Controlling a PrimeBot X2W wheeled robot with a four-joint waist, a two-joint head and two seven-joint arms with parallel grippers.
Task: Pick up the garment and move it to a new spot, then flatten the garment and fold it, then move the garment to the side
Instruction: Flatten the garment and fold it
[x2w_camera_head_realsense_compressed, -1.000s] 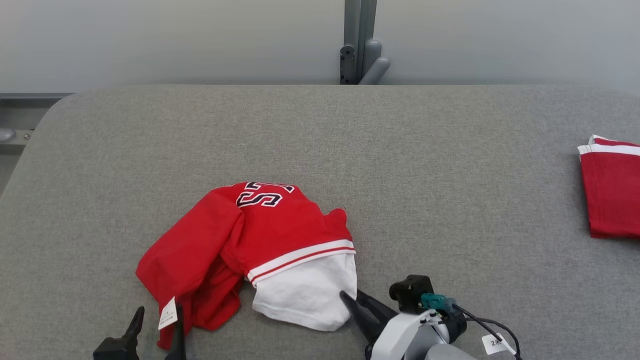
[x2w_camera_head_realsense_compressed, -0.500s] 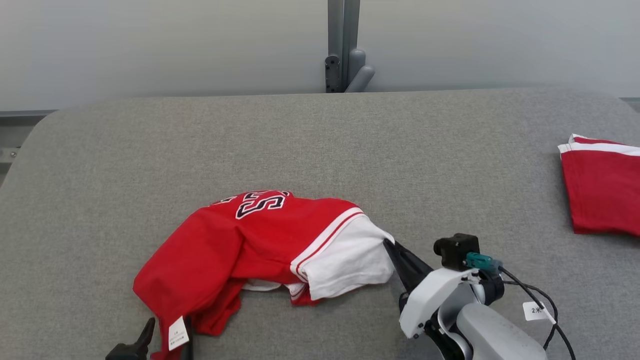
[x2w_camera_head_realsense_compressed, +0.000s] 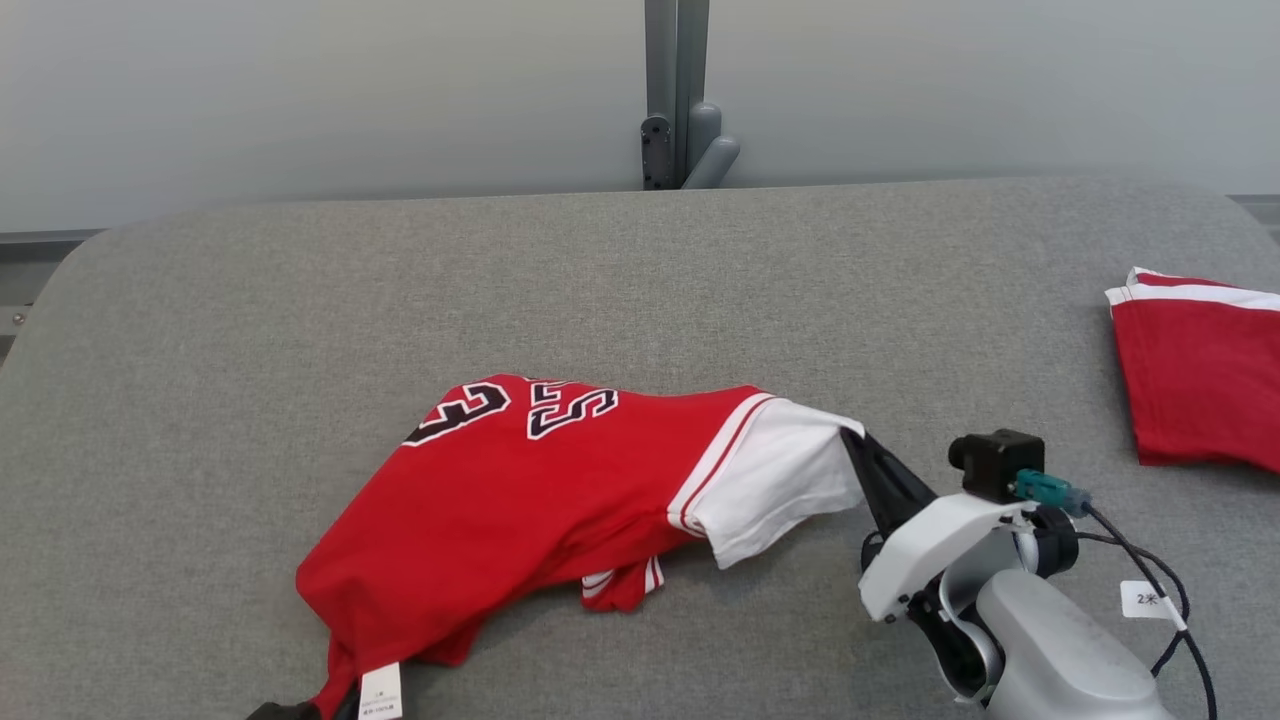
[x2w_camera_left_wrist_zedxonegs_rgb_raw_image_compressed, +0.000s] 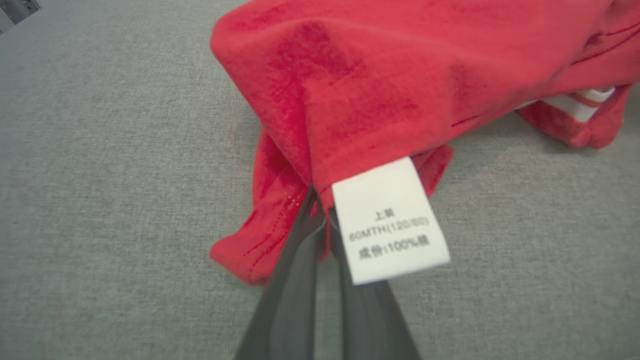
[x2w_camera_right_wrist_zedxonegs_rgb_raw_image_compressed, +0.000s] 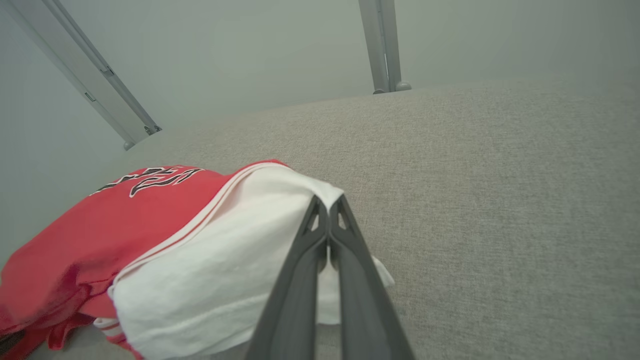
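Head view recorded the grey bench (x2w_camera_head_realsense_compressed: 300, 300) carrying the red garment (x2w_camera_head_realsense_compressed: 520, 490). It hung partly raised between both hands, and its lower folds touched the bench. A folded red item (x2w_camera_head_realsense_compressed: 1200, 370) lay well beyond the right hand (x2w_camera_head_realsense_compressed: 852, 440), which was clamped on the white sleeve (x2w_camera_head_realsense_compressed: 780, 480) at its fingertips. The left hand (x2w_camera_left_wrist_zedxonegs_rgb_raw_image_compressed: 320, 210) was pinched shut on the red hem, with the care label (x2w_camera_left_wrist_zedxonegs_rgb_raw_image_compressed: 390, 220) just beside its fingers.

Judgement: pickup achieved and relocation in progress. Flattening, folding and moving aside remained outstanding.

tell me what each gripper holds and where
Both hold the red shirt: the left gripper pinches its red edge by the label, the right gripper its white part.
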